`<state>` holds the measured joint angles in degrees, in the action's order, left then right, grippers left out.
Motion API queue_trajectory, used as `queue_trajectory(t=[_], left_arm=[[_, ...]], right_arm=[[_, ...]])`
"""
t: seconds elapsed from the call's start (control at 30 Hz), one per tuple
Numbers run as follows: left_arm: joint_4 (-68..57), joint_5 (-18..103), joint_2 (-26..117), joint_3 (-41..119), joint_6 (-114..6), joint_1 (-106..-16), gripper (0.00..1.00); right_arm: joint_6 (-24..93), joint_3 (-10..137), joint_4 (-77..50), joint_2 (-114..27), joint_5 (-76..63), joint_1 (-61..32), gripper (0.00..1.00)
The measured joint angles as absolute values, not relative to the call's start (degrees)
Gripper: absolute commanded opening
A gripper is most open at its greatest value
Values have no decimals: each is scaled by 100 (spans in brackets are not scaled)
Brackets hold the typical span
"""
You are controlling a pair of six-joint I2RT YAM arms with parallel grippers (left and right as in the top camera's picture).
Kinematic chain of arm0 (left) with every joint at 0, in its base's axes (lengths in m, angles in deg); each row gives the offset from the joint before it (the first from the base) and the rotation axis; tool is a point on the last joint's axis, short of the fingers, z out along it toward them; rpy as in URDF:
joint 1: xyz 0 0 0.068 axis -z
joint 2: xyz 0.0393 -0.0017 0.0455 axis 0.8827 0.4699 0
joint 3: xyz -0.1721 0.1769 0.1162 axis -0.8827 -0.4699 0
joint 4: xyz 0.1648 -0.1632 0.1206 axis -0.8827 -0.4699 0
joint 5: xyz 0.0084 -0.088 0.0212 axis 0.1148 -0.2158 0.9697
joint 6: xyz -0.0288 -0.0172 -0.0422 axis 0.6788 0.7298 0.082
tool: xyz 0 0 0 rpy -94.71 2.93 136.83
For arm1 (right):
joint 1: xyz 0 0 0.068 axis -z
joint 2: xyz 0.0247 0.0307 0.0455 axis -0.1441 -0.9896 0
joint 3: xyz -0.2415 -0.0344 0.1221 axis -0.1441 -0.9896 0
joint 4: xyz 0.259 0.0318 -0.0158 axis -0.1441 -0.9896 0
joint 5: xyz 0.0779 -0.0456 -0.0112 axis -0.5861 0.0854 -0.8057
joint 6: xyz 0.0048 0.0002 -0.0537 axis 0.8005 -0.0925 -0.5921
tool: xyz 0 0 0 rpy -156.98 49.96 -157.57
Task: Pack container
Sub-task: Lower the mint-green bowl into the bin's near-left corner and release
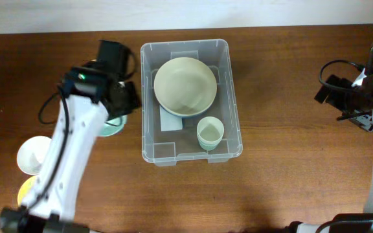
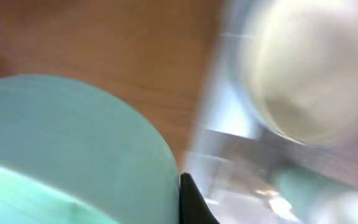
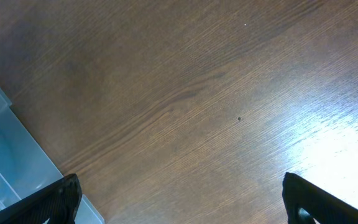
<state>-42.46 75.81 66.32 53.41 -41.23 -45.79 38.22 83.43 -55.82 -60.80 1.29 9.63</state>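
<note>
Left jaws tight on mint bowl [image 2: 73, 149]; cream bowl [image 1: 184, 85] and cup [image 1: 210, 132] inside container [image 1: 164, 150]

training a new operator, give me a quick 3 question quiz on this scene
1. True or false: the right gripper is open above the table.
2. What is in the container? A) cream bowl and small cup B) nothing C) a spoon
3. Fill in: the left gripper is shut on the rim of a ____ dish.
Key: 1 true; 2 A; 3 green
</note>
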Motion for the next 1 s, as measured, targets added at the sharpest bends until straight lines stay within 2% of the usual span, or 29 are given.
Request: queue_trajectory(t=[0.17, 0.33, 0.77, 0.83, 1.0], left_arm=[[-3824, 7557, 6424, 5387, -3955, -2889, 1], [-3634, 7629, 6831, 5387, -3773, -2155, 1], [-3822, 7478, 8350, 5383, -3369, -2227, 2], [-3855, 7402, 8378, 5383, -3319, -2260, 17], [-4115, 7319, 8381, 5383, -3223, -2428, 21]], right_arm=[[3822, 8343, -5582, -6080, 129, 963, 99], [3822, 8343, -5582, -6080, 129, 963, 99], [3822, 8336, -5582, -6080, 129, 963, 99], [3822, 8332, -5582, -6080, 129, 963, 99], [3824, 8332, -5580, -6080, 129, 963, 99]])
